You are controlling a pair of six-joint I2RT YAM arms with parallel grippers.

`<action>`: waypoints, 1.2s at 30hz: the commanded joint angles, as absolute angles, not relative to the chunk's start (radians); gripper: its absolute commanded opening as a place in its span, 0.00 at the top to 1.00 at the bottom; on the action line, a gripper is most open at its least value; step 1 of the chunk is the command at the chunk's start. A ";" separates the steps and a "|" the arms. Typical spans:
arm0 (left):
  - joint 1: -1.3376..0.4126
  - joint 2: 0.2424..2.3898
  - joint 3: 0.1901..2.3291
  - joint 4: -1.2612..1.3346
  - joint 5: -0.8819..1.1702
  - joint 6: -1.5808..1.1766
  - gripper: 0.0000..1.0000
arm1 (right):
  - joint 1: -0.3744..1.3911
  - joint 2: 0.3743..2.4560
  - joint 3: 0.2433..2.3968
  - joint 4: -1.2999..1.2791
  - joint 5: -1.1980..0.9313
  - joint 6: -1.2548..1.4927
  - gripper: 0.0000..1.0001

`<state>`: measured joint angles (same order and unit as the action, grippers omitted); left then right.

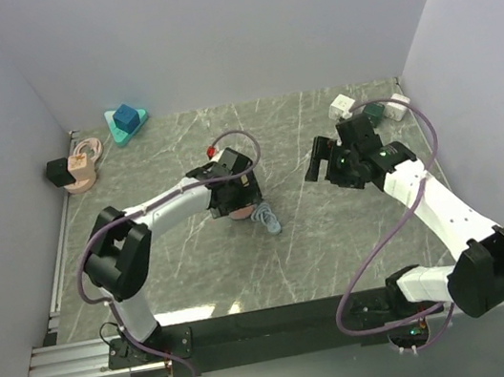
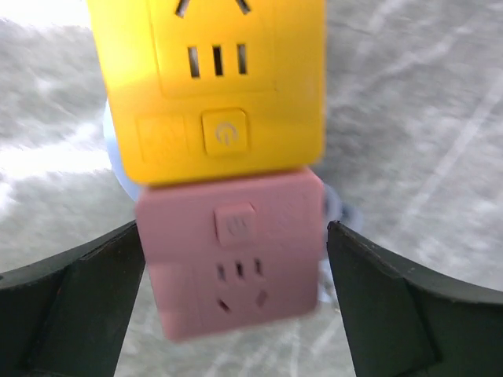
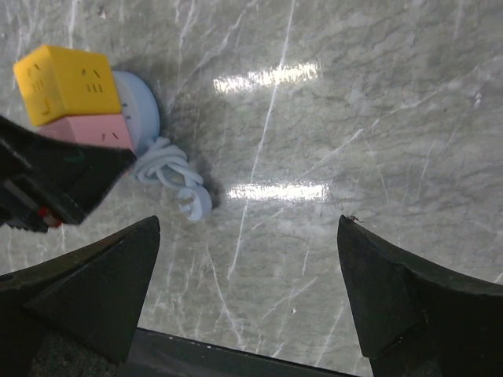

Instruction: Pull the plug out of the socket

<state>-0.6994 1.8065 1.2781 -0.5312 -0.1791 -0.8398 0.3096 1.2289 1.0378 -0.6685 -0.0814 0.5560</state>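
The pink socket [image 2: 232, 255], joined to the yellow plug [image 2: 214, 82], is located near the desk [image 1: 338, 242] centre, between the spread fingers of the left hand [image 2: 233, 302]. The right hand [image 3: 247, 294] is held open, well apart toward the right edge.

No words, brand names or numbers can be read in any view. The only sign is a power symbol, a circle with a short stroke at its top, embossed on the square button [image 2: 225, 133] on the front of the yellow cube socket [image 2: 216, 86], seen from the left wrist. Beside that button, a faint raised square panel carries marks too blurred to make out. The pink cube socket [image 2: 232, 255] below it has a small square button [image 2: 235, 225] with an embossed mark that is also too blurred to read. From the right wrist and the top view, both cubes are too small to show any sign.
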 commanded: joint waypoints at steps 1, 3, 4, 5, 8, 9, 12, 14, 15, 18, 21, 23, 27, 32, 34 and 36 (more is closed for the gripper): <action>-0.709 1.645 1.276 -0.505 -0.164 -0.908 0.01 | 0.333 1.247 1.121 -0.681 -0.020 0.538 0.00; -0.709 1.574 1.249 -0.497 -0.178 -0.931 0.01 | 0.340 1.293 1.169 -0.703 -0.012 0.535 0.00; -0.707 1.499 1.240 -0.500 -0.187 -0.939 0.01 | 0.354 1.313 1.211 -0.710 -0.011 0.531 0.00; -0.706 1.458 1.217 -0.500 -0.207 -0.945 0.01 | 0.366 1.354 1.236 -0.718 -0.015 0.526 0.00; -0.692 1.272 1.120 -0.462 -0.216 -0.965 0.01 | 0.442 1.466 1.356 -0.729 -0.005 0.491 0.00; -0.681 1.222 1.085 -0.415 -0.203 -0.960 0.01 | 0.463 1.500 1.391 -0.738 -0.003 0.482 0.00; -0.582 1.010 0.945 -0.348 -0.121 -0.936 0.01 | 0.538 1.643 1.590 -0.775 0.020 0.443 0.00; -0.536 0.953 0.870 -0.351 -0.074 -0.920 0.01 | 0.601 1.751 1.675 -0.814 0.046 0.428 0.00; -0.490 0.912 0.850 -0.363 -0.057 -0.916 0.01 | 0.617 1.790 1.757 -0.830 0.052 0.411 0.00; -0.434 0.864 0.781 -0.362 0.007 -0.902 0.01 | 0.667 1.948 1.921 -0.896 0.072 0.408 0.00; -0.422 0.845 0.733 -0.356 0.040 -0.897 0.00 | 0.686 2.092 2.075 -0.983 0.098 0.429 0.00; -0.419 0.841 0.706 -0.345 0.046 -0.902 0.01 | 0.693 2.170 2.133 -1.003 0.104 0.442 0.00; -0.408 0.827 0.657 -0.325 0.052 -0.916 0.01 | 0.716 2.258 2.230 -1.032 0.110 0.459 0.00; -0.393 0.819 0.614 -0.298 0.063 -0.927 0.01 | 0.747 2.295 2.201 -1.025 0.109 0.456 0.00; -0.388 0.816 0.595 -0.287 0.066 -0.931 0.01 | 0.762 2.309 2.186 -1.016 0.115 0.453 0.00; -0.385 0.813 0.572 -0.266 0.067 -0.936 0.01 | 0.767 2.318 2.186 -1.011 0.114 0.453 0.01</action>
